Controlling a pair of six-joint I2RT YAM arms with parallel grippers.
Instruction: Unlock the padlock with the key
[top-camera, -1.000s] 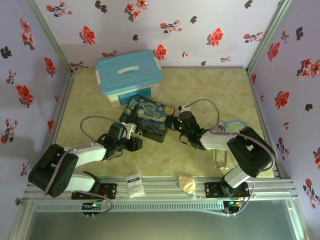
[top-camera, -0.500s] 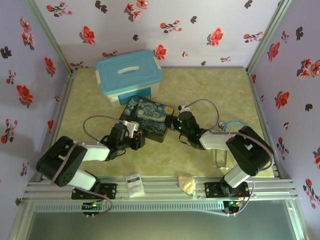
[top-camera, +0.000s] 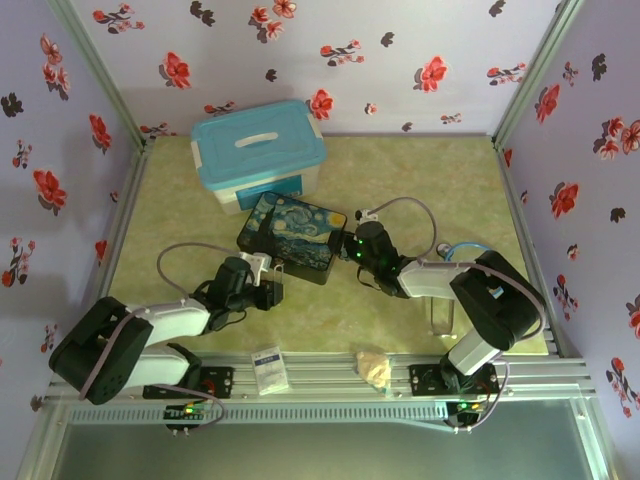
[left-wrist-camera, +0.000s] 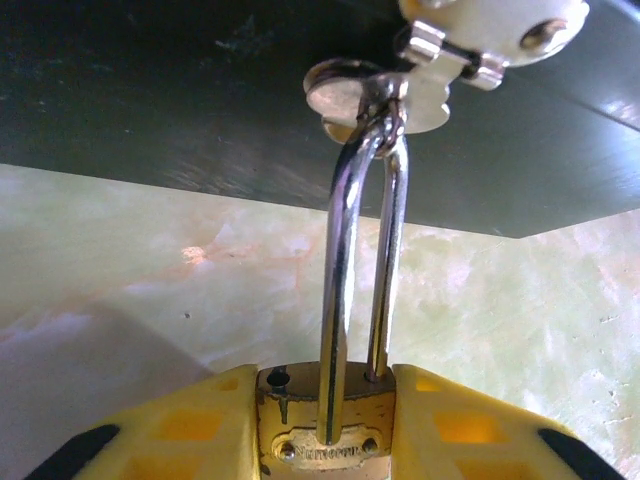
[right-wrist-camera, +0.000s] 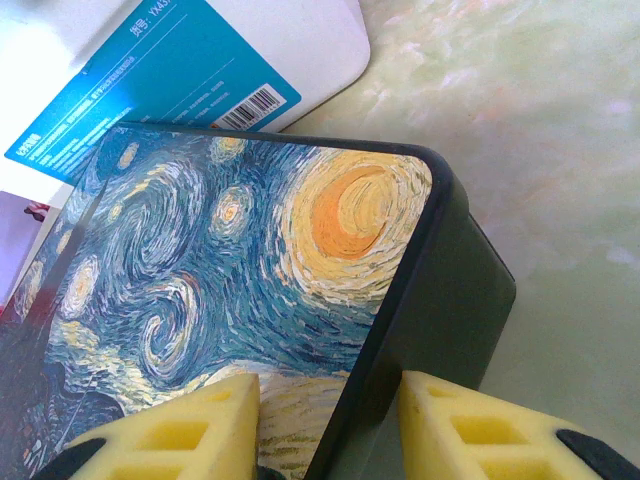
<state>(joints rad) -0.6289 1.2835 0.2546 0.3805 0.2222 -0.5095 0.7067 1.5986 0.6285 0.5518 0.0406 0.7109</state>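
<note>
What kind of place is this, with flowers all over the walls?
Most likely a robot practice booth. The left arm and right arm are bolted to a metal rail at the table's edge, and the flowered walls are panels in a metal frame around a tabletop holding a painted box.

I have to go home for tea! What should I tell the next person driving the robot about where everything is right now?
Left gripper: shut on the padlock body. Its shackle is threaded through the clasp of the painted box.
Right gripper: shut on the box's corner, apparently steadying it.
Done: lock and box are both held.
Left, likely: unhook the open padlock from the clasp. The shackle has released.
</note>
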